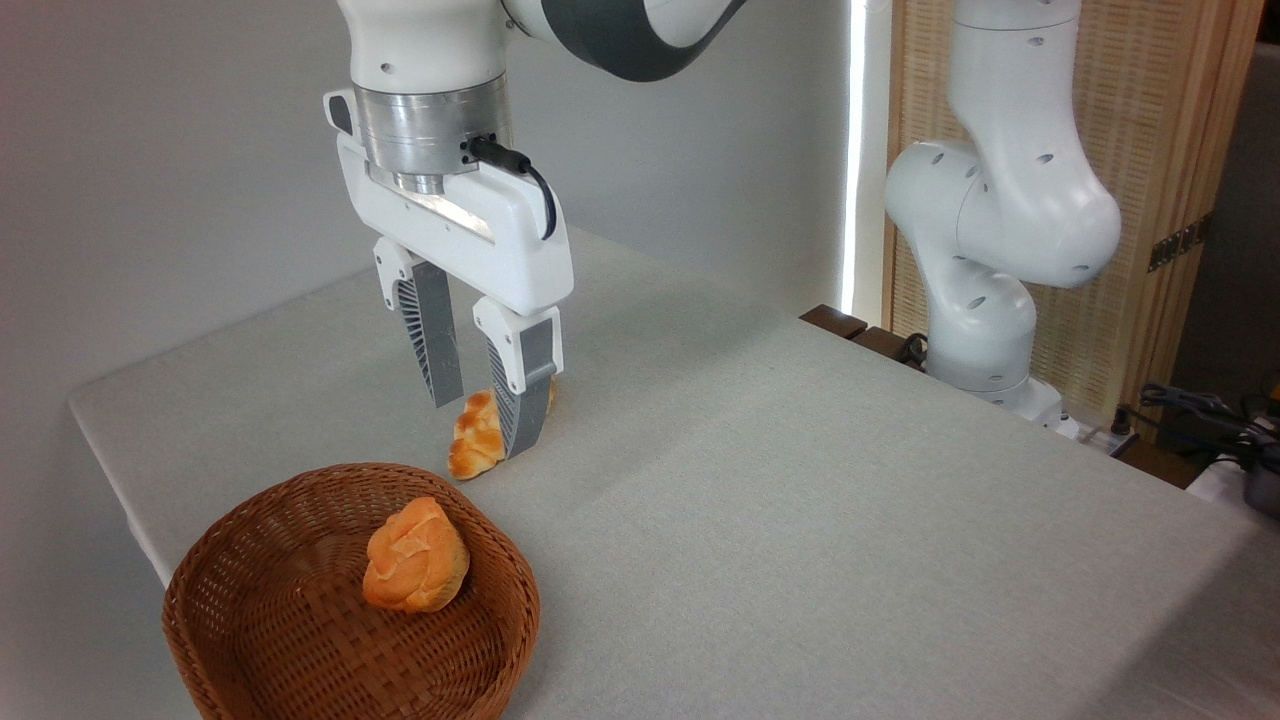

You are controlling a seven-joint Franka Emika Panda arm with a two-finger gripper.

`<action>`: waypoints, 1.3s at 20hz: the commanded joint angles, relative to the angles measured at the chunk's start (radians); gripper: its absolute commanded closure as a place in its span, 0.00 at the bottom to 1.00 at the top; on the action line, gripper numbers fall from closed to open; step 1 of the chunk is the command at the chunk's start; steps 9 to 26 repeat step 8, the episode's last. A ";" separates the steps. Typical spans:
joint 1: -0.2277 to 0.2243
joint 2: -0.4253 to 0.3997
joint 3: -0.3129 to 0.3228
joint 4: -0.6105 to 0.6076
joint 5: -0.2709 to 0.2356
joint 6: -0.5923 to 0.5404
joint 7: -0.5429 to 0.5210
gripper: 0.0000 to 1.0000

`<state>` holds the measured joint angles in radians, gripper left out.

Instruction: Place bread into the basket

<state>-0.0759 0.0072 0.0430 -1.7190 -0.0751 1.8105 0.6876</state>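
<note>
The round orange-golden bun (415, 556) lies inside the brown wicker basket (260, 640) at the front left of the table, resting toward the basket's right side. My gripper (483, 428) hangs open above the table behind the basket, with nothing between its fingers. It is well clear of the bun and higher than the basket's rim. Behind the grey fingers (432, 340) lies a long braided golden loaf (478, 437), partly hidden by the right finger.
The grey-clothed table (800, 520) stretches right and toward the front. Its left edge runs close to the basket. A second white robot arm stands at the back right, beside a wooden slatted screen and cables.
</note>
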 commanded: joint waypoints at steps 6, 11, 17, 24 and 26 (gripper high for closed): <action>0.048 -0.001 -0.045 0.009 -0.017 -0.022 0.013 0.00; 0.048 -0.003 -0.045 0.009 -0.017 -0.022 0.012 0.00; 0.048 -0.003 -0.045 0.009 -0.017 -0.022 0.012 0.00; 0.048 -0.003 -0.045 0.009 -0.017 -0.022 0.012 0.00; 0.048 -0.003 -0.045 0.009 -0.017 -0.022 0.012 0.00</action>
